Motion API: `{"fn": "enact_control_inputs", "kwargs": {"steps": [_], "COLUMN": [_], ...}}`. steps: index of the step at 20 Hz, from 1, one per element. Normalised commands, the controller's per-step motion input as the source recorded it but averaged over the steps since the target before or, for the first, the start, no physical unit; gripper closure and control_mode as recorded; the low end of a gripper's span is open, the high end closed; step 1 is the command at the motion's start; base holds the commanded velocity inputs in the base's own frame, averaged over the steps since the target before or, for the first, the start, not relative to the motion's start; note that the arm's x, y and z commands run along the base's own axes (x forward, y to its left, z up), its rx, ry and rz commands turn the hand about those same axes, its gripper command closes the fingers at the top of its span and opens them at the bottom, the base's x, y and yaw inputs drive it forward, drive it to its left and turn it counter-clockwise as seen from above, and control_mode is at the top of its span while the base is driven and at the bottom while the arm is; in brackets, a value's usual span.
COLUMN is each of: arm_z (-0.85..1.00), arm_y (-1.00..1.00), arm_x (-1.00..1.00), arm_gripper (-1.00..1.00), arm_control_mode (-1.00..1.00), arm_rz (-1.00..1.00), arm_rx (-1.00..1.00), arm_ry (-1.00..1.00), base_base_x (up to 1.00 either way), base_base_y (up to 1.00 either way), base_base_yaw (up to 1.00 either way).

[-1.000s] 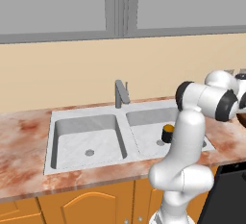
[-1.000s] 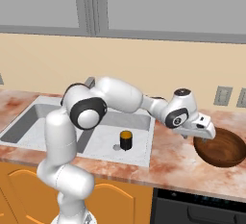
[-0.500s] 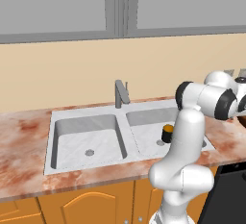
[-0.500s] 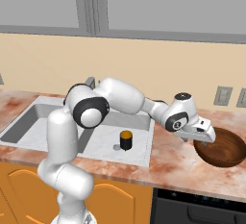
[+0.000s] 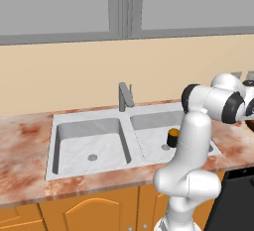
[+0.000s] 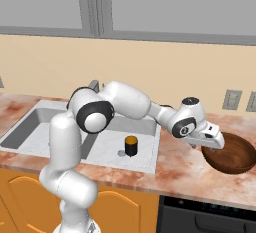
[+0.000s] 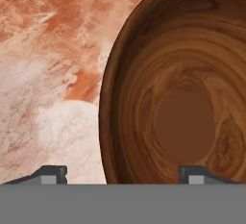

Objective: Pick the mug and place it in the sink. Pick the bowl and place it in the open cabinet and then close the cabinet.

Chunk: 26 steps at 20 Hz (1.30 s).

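Reddish marble counter point(image 6: 175, 169) (mottled white), orange low cupboards point(image 5: 94, 210), wall outlets point(image 6: 231, 99), dark oven point(image 6: 205, 217).

glossy wood-grain bowl point(image 7: 178, 98), mottled stone-look counter point(image 7: 48, 64)

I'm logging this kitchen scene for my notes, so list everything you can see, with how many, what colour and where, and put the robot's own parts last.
mug: one, black with an orange-yellow top, upright in the right basin of the sink.
sink: one, white marble-look, two basins, set in the counter.
faucet: one, grey, behind the sink's divider.
bowl: one, dark brown wood, on the counter right of the sink.
counter: one, reddish marble, along the wall.
low cupboards: orange wood, under the counter.
wall outlets: two, grey, on the beige wall behind the bowl.
arm: one, white with dark joints, reaching right over the sink.
gripper: one, jaws astride the bowl's near rim.
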Motion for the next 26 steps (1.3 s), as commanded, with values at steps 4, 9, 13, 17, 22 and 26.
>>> {"fn": "enact_control_inputs", "kwargs": {"steps": [4,9,13,17,22,26], "arm_z": [-0.1,-0.12,0.0,0.02,0.39,0.49], "arm_y": [0.0,0.0,0.0,0.0,0.0,0.11], "arm_x": [0.0,0.0,-0.01,0.0,-0.12,-0.09], "arm_gripper": [1.0,1.0,1.0,1.0,1.0,1.0], "arm_control_mode": [-1.0,-1.0,-1.0,-1.0,-1.0,-1.0], "arm_rz": [0.0,0.0,0.0,0.01,0.13,0.21], "arm_rx": [0.0,0.0,0.0,0.0,0.0,-0.02], "arm_ry": [0.0,0.0,0.0,0.0,-0.02,0.0], "base_base_x": [0.0,0.0,0.0,0.0,0.0,0.0], "base_base_y": [0.0,0.0,0.0,0.0,0.0,0.0], "base_base_yaw": [0.0,0.0,0.0,0.0,0.0,0.0]}}
